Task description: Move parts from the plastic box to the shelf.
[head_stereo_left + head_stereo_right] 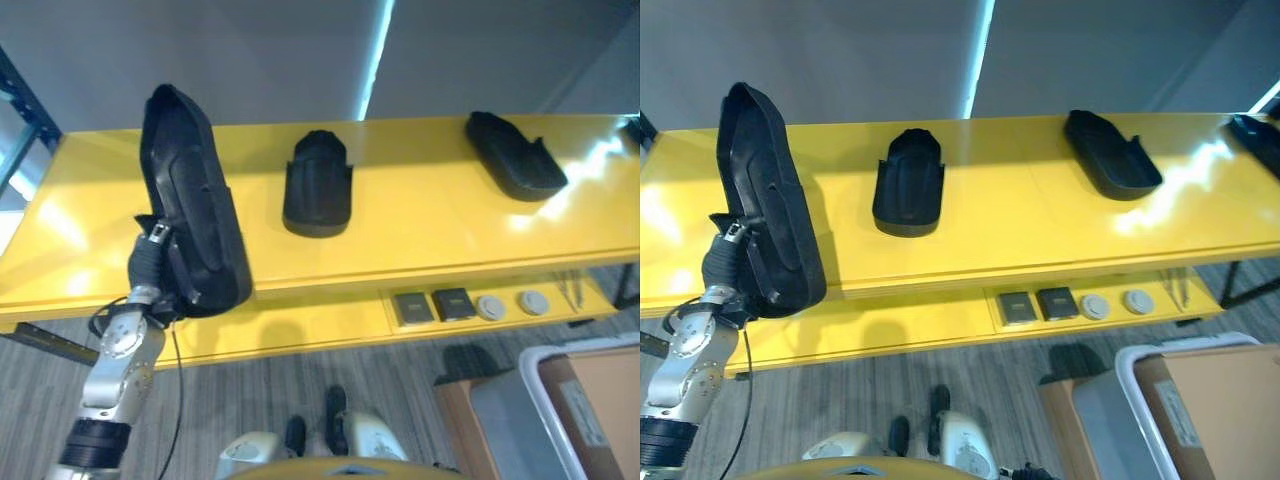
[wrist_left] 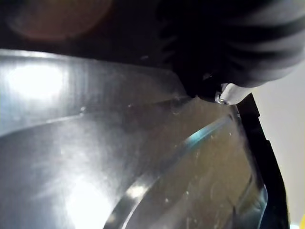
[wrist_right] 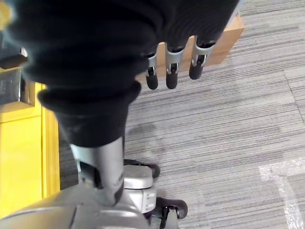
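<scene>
A long black moulded part (image 1: 190, 195) stands tilted over the left end of the yellow shelf (image 1: 420, 225), its lower end past the shelf's front edge. My left hand (image 1: 152, 262) grips it from the left side near that lower end, the thumb hooked on its rim. In the left wrist view the part's glossy inner face (image 2: 143, 167) lies right against the hand's dark cover (image 2: 228, 43). My right hand (image 3: 172, 69) hangs over the carpet with its fingers straight and nothing in them. The grey plastic box (image 1: 520, 405) sits low at the right.
Two more black parts lie on the shelf, one in the middle (image 1: 318, 185) and one to the right (image 1: 515, 155); a third (image 1: 1255, 140) shows at the far right edge. Dark blocks (image 1: 413, 307) and white discs (image 1: 490, 307) sit on the lower ledge. A cardboard box (image 1: 600, 395) is beside the plastic box.
</scene>
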Robot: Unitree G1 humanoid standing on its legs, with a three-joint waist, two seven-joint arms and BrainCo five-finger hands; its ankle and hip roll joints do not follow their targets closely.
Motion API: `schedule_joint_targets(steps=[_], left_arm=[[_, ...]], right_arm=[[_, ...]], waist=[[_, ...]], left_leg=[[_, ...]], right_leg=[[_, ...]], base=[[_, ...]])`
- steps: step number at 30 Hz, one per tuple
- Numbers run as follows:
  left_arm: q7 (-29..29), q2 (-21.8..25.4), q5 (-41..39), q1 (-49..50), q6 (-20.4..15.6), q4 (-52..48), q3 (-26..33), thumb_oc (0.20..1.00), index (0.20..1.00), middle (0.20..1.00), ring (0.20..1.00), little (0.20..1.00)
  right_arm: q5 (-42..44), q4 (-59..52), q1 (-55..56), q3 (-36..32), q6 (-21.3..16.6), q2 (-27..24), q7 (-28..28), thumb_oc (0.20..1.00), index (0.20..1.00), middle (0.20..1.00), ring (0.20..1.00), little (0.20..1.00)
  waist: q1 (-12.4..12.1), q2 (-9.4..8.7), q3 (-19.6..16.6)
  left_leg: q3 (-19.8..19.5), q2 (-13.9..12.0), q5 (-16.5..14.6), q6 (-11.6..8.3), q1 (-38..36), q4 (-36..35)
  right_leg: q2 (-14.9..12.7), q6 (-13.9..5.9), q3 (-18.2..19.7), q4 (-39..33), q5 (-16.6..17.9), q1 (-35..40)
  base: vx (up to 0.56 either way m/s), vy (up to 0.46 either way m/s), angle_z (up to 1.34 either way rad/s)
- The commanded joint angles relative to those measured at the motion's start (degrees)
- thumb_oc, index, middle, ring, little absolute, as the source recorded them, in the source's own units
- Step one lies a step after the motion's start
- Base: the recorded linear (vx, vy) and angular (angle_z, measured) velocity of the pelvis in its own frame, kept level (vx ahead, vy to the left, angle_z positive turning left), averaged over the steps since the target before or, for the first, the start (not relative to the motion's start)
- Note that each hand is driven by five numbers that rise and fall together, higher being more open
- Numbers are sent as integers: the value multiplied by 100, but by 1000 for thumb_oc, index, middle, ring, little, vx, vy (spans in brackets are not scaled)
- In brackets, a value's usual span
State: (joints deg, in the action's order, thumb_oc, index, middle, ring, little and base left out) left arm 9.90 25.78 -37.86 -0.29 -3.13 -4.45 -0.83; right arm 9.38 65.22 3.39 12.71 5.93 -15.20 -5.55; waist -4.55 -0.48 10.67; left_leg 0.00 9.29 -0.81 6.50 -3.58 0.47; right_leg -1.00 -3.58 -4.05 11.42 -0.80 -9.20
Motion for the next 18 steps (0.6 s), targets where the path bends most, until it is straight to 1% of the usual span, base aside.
schedule_joint_targets(steps=[1,5,7,8,9,10,11,12,13,14,15,16,17,18], left_arm=[[79,-60,322,-469,-274,-509,-1,200,200,200,200,200],[166,-50,352,-406,-285,-503,31,200,200,200,200,200],[192,-66,434,-404,-199,-480,67,200,200,200,200,200],[210,-76,456,-427,-178,-471,51,200,200,200,200,200],[243,-78,486,-467,-175,-430,8,200,200,200,200,200],[309,-105,523,-525,-196,-361,-40,200,200,200,200,200],[362,-115,526,-568,-192,-326,-59,200,200,200,200,200],[422,-121,570,-590,-197,-307,-46,200,200,200,200,200],[486,-86,671,-592,-196,-321,21,200,200,200,200,200],[503,-71,721,-588,-196,-325,64,200,200,200,200,200],[493,-34,830,-571,-183,-332,151,200,200,200,200,200],[488,-19,867,-568,-165,-336,178,200,200,200,200,200],[476,106,947,-603,-6,-285,317,200,200,200,200,200],[501,189,1030,-636,107,-242,372,200,200,200,200,200]], right_arm=[[45,154,-112,184,28,-197,-47,1000,1000,1000,1000,1000],[-146,-12,-76,191,145,-269,18,1000,1000,1000,1000,1000],[-282,-54,8,150,172,-275,28,1000,1000,1000,1000,1000],[-253,-46,25,141,154,-283,11,1000,1000,1000,1000,1000],[-166,-12,42,108,116,-297,-24,1000,1000,1000,1000,1000],[-119,28,23,82,92,-322,-25,1000,1000,1000,1000,1000],[-118,64,-3,67,72,-344,-2,1000,1000,1000,1000,1000],[-143,88,-34,55,72,-374,34,1000,1000,1000,1000,1000],[-164,116,-43,23,39,-422,67,1000,1000,1000,1000,1000],[-150,120,-36,0,21,-446,73,1000,1000,1000,1000,1000],[-99,109,-19,-38,19,-512,85,1000,1000,1000,1000,1000],[-83,97,-8,-46,26,-531,85,1000,1000,1000,1000,1000],[-91,67,20,-114,66,-579,79,1000,1000,1000,1000,1000],[-120,71,4,-141,101,-584,93,1000,1000,1000,1000,1000]], waist=[[100,-81,-355],[118,-108,-357],[174,-139,-321],[194,-143,-306],[235,-139,-280],[265,-124,-259],[277,-105,-246],[286,-76,-236],[300,-21,-234],[315,7,-230],[337,67,-224],[345,84,-218],[384,155,-219],[401,210,-226]], left_leg=[[-199,-453,12,-405,225,-12],[-32,-558,-14,-463,300,101],[321,-643,-115,-562,432,453],[430,-725,-95,-605,471,510],[596,-919,-28,-700,548,572],[655,-1114,91,-791,601,543],[651,-1226,173,-844,614,488],[635,-1406,317,-930,625,382],[612,-1727,629,-1067,638,244],[599,-1864,765,-1119,625,168],[574,-2094,988,-1204,617,86],[559,-2144,1047,-1224,632,95],[549,-2144,831,-1195,551,124],[623,-2104,674,-1190,440,51]], right_leg=[[8,-208,-26,-1025,495,784],[56,-155,-59,-1099,417,902],[18,-135,-207,-1176,402,998],[-7,-132,-269,-1168,398,1002],[-57,-122,-387,-1135,375,995],[-97,-116,-440,-1103,352,985],[-124,-112,-472,-1086,331,979],[-155,-108,-480,-1079,306,988],[-210,-101,-483,-1077,257,1008],[-241,-99,-490,-1073,232,1021],[-316,-96,-505,-1035,186,1034],[-338,-93,-509,-1015,170,1038],[-556,-152,-498,-885,139,982],[-696,-220,-529,-774,148,910]], base=[[103,-150,0],[55,-83,4],[36,-53,1],[-26,29,6],[-54,74,20],[-53,122,40],[-28,168,74],[-20,275,74],[-18,304,52],[-14,388,18],[7,286,3],[30,450,0],[36,433,-1],[38,464,0]])
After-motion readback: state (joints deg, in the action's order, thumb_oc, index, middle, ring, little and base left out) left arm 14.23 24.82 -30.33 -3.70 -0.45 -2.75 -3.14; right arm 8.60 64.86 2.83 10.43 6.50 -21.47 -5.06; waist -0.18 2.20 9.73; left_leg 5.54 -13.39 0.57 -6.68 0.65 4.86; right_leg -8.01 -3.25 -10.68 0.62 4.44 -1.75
